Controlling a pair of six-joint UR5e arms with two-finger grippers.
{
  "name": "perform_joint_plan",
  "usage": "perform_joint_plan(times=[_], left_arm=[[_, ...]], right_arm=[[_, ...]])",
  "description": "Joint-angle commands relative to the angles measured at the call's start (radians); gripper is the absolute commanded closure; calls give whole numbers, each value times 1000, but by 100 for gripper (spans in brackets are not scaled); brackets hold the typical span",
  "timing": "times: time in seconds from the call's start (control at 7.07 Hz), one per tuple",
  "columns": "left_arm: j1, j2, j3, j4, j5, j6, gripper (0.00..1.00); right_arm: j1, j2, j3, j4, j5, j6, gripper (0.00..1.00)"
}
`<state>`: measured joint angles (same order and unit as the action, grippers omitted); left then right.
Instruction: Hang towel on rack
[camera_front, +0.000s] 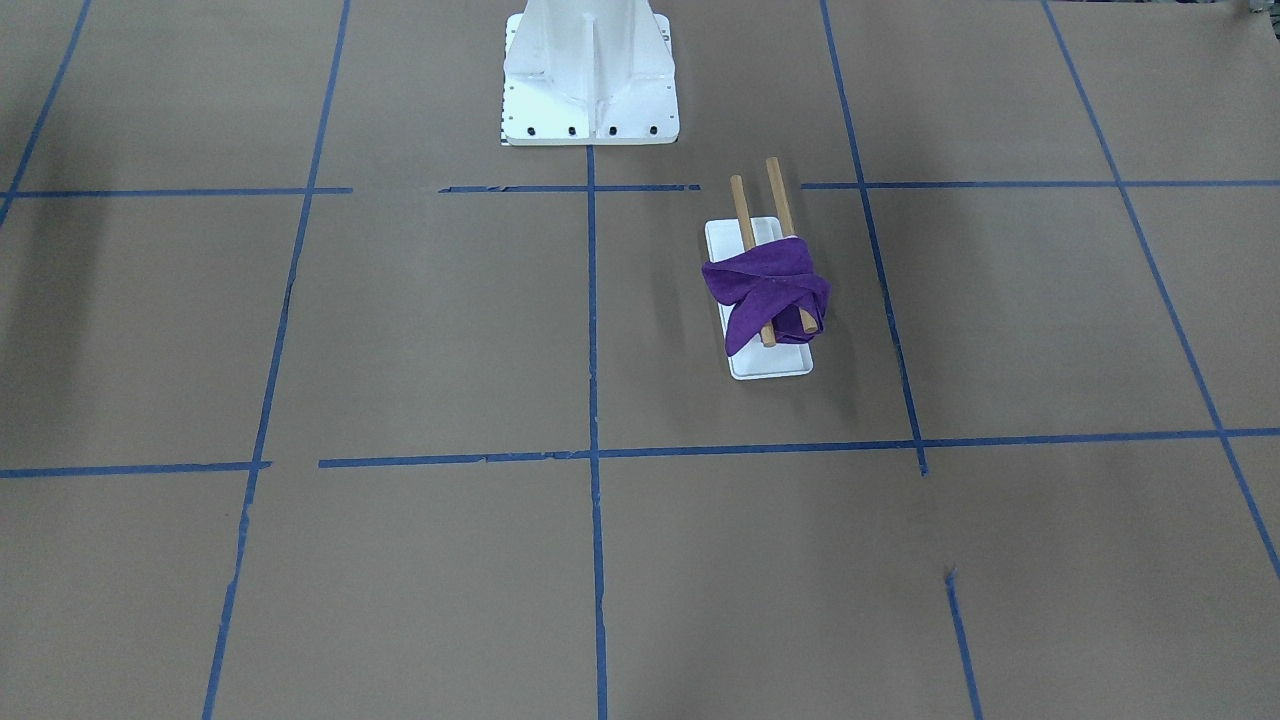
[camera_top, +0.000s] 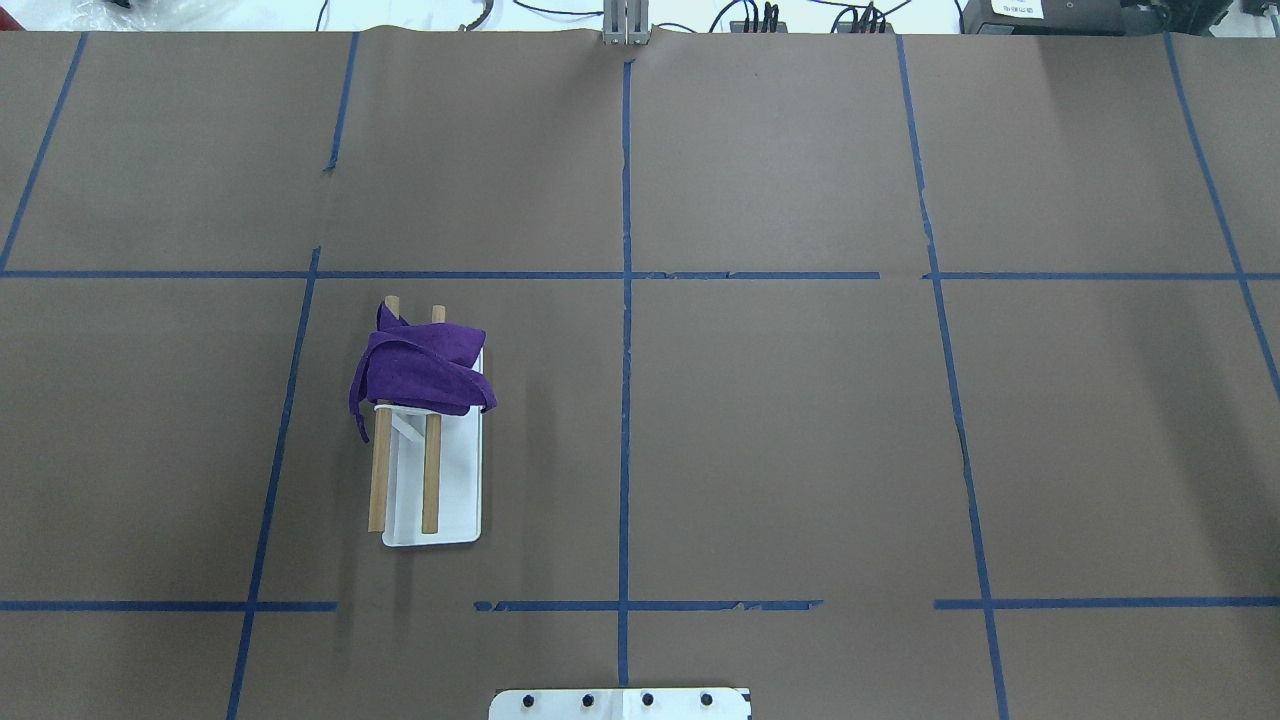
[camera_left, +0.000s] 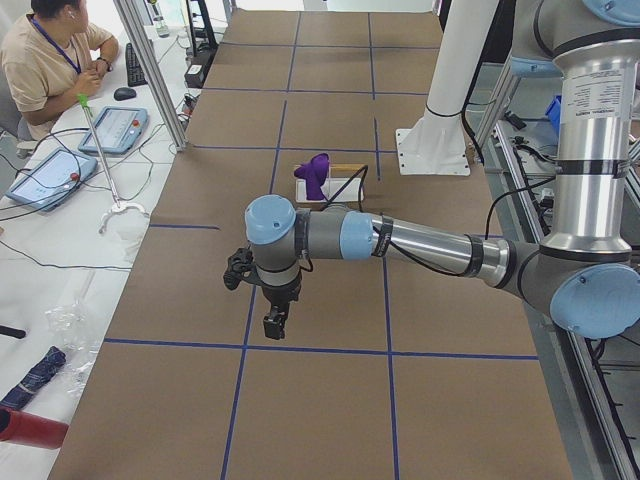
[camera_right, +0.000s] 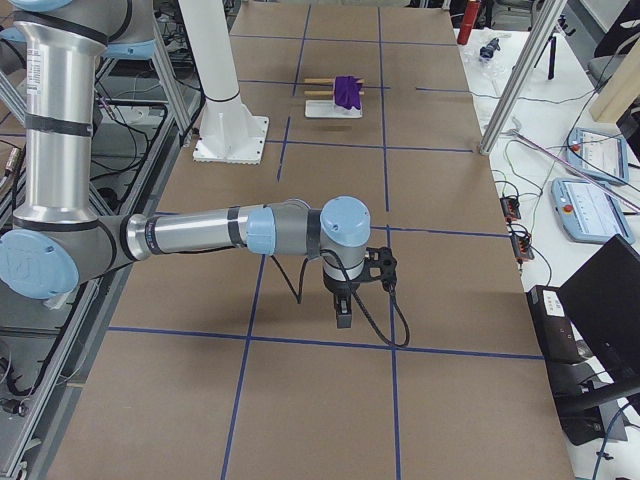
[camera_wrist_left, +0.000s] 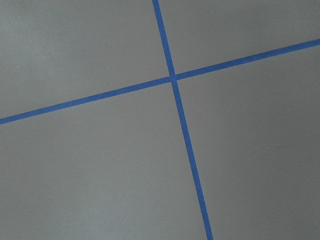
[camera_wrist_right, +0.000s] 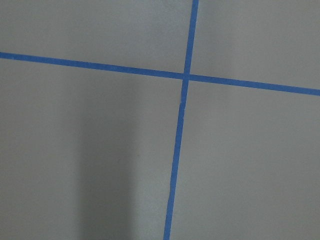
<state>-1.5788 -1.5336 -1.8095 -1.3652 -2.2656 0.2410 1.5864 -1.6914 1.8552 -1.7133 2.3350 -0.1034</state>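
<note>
**Towel on the rack, left arm the nearer**

The left gripper (camera_left: 273, 325) hangs over the left end of the desk (camera_top: 800, 450), pointing down. It is open. Inward from it, in the desk's left half, stands the rack (camera_top: 455, 500), its two rods (camera_top: 431, 470) running toward and away from the robot. The purple towel (camera_top: 420, 365) lies bunched over both rods at their far end. The right gripper (camera_right: 343, 312) hangs over the opposite end, well apart, and its state cannot be told. The hanging looks done.
</note>
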Motion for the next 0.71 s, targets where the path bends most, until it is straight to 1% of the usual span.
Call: perform_joint_plan(times=[0.0, 0.42, 0.57], left_arm=[[0, 0, 10, -2, -2, -2, 0], [0, 0, 10, -2, -2, -2, 0], [0, 0, 12, -2, -2, 0, 0]], right_arm=[[-2, 1, 1, 1, 1, 1, 0], [-5, 1, 1, 1, 1, 1, 0], [-5, -1, -1, 18, 3, -1, 0]])
